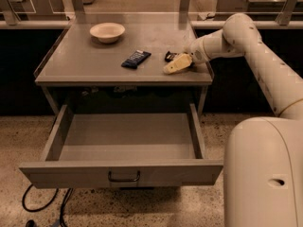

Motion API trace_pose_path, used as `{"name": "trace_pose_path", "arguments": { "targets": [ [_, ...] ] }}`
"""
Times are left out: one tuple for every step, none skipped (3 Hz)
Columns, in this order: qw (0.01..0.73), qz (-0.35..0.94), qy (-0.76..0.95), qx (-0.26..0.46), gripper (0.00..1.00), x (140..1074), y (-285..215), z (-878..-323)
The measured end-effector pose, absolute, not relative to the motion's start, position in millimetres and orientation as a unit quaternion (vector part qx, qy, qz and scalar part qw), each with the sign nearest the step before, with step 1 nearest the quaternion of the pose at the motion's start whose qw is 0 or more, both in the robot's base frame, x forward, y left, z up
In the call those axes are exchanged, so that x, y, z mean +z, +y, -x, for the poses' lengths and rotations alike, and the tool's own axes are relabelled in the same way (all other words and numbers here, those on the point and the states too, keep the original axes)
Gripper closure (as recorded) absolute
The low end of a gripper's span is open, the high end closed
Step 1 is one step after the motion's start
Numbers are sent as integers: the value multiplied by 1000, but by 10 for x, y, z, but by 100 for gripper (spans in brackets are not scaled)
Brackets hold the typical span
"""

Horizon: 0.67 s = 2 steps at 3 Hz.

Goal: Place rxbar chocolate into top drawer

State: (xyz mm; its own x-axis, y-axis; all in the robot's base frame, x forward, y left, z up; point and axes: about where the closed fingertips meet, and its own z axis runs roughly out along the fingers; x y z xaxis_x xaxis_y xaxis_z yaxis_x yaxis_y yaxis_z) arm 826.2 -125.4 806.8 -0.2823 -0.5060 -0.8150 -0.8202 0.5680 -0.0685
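Where tool (pixel 173 65) overhangs table (pixel 85 63), rxbar chocolate (pixel 169 56) lies beside.

The bench (pixel 85 63) has a flat grey top. A pale bowl (pixel 107 32) stands upright near the rear edge, left of centre. A blue bar (pixel 136 59) lies flat near the middle, set diagonally, well apart from the bowl. The rxbar (pixel 170 56) lies flat towards the right side, near the blue bar and partly hidden. The gripper (pixel 176 64) sits low over the top just beside the rxbar, near the right front corner; contact between them cannot be confirmed
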Motion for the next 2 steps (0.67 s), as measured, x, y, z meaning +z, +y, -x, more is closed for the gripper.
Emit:
{"name": "trace_pose_path", "arguments": {
  "targets": [
    [421,426,779,186,42,8068,-1254,-8262],
    [421,426,779,186,66,8135,-1255,-8260]
  ]
}}
